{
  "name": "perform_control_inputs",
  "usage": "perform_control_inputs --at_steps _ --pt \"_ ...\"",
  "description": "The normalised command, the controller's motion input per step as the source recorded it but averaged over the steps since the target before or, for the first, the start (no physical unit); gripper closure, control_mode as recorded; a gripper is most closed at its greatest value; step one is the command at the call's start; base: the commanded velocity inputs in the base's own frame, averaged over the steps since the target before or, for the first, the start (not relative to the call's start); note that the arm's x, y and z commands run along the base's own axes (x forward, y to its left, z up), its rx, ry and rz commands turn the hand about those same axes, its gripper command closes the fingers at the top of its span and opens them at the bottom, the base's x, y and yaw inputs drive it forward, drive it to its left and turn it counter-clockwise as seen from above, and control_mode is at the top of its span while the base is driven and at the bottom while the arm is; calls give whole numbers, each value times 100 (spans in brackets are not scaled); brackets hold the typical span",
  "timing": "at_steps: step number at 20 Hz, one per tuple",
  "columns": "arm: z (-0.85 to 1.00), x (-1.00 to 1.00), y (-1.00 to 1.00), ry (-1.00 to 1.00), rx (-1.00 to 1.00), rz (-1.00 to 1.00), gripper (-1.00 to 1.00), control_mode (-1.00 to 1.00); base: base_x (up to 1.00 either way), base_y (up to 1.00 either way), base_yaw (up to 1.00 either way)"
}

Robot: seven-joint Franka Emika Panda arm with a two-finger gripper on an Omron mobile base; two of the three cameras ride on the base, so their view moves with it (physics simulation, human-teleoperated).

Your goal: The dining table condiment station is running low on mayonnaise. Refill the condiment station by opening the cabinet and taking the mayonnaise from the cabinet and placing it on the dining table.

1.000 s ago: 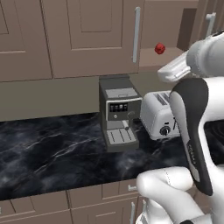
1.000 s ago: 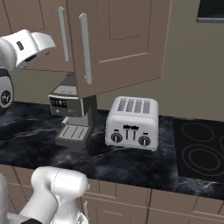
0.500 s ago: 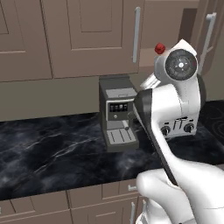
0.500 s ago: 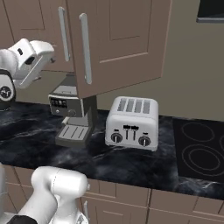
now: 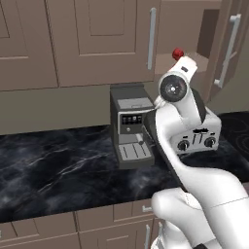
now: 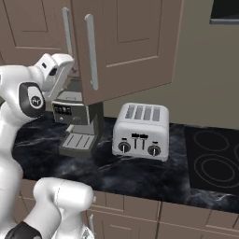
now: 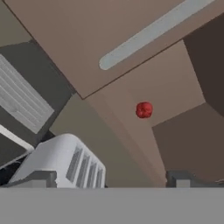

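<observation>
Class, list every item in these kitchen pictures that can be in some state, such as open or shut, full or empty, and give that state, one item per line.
cabinet: right door swung open, left door shut.
gripper: open, holding nothing, aimed up toward the open shelf.
red object: resting on the cabinet shelf, untouched.
toaster: upright on the counter, slots empty.
coffee machine: upright on the counter, no cup under it.
stove: nothing on its burners.

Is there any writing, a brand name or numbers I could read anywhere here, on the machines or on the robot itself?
No readable words or numbers anywhere.
Coffee machine: small light marks on its control panel, too small to read.
Toaster: knobs and sliders with tiny marks, none readable.
Robot arm: a small light emblem on a dark round joint cap, too blurred to read.
Cabinet door: plain, no label.
</observation>
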Motion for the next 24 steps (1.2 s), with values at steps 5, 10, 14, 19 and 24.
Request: perform_control_inputs --at_steps 5,10,14,19,24 --pt "-10 27 -64 -1 -4 0 -100 -100 0 0 0" --pt "2 -47 -91 -6 -1 0 -100 -100 0 0 0" --pt "9 -61 -85 -6 0 -1 -100 -100 0 0 0" --pt "13 -32 -86 -1 0 -4 -100 -100 0 0 0" --pt "17 0 -100 11 4 -5 -100 -100 0 0 0"
